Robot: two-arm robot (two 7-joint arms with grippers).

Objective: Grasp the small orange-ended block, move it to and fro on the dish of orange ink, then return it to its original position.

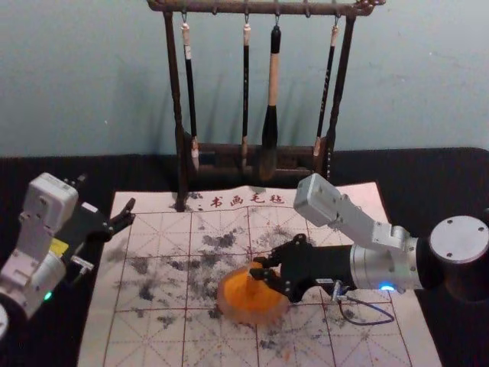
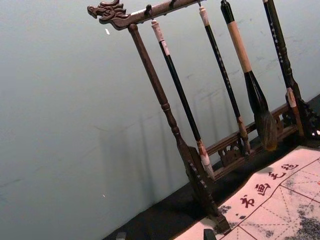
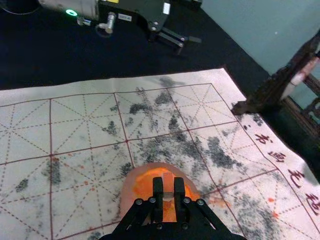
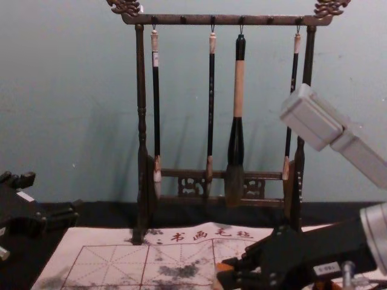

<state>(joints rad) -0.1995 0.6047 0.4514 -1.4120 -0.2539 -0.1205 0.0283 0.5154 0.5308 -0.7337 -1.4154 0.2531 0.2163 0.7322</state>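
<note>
Hanging brushes [image 1: 245, 84] ×4, i.e. 3 thin + 1 thick; 1 rack [image 1: 218, 7] w/ 2 uprights [image 1: 175, 84]; 1 mat [image 1: 367, 336] w/ 4 lg. printed chars. [image 2: 262, 189]; 1 ink dish [image 3: 128, 187]; 1 blk. [image 3: 168, 186]; 1 L gripper [image 1: 131, 212] + 1 R gripper [image 1: 258, 267], so 2 tot.; 1 tbl. [image 1: 420, 172].

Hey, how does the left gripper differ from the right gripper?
The left gripper has its fingers spread apart, while the right gripper is closed on the block. The left one is by the mat's left edge; the right one is over the dish of orange ink. The left arm's light glows green, the right arm's blue. Both grippers are black.
</note>
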